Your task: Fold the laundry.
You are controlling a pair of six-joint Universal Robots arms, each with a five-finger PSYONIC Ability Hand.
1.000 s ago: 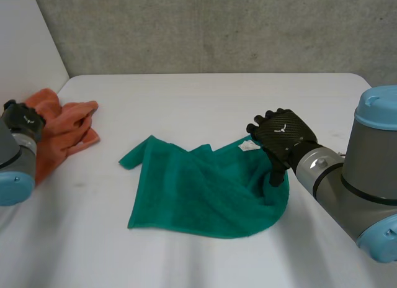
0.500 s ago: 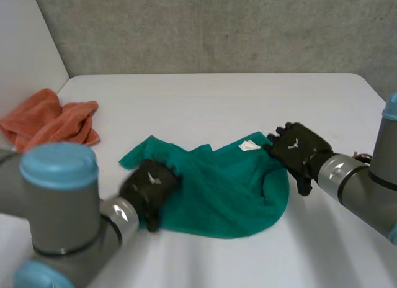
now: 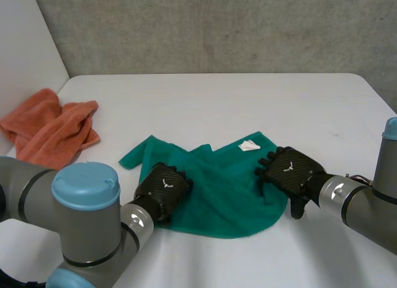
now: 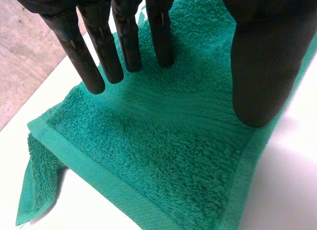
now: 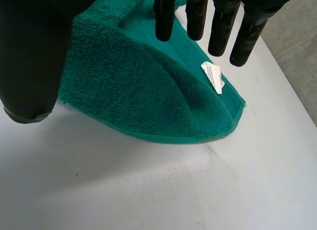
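A green towel (image 3: 217, 189) lies rumpled in the middle of the white table, with a white label (image 3: 250, 146) at its far right corner. My left hand (image 3: 162, 187) rests over the towel's near left part. In the left wrist view its fingers (image 4: 124, 41) and thumb are straight above a flat corner of the towel (image 4: 158, 155). My right hand (image 3: 288, 172) sits at the towel's folded right edge. The right wrist view has its fingers (image 5: 166, 17) straight over that rounded fold (image 5: 133, 86), near the label (image 5: 213, 76). Neither hand grips cloth.
An orange cloth (image 3: 53, 130) lies crumpled at the table's far left, by the white side wall. Bare white table (image 3: 205, 102) stretches behind the towel to the grey back wall. My left arm's elbow (image 3: 85, 189) stands at the near left.
My left arm swung in from the orange cloth to the green towel's left part. My right hand slid from the label corner toward me along the towel's right edge.
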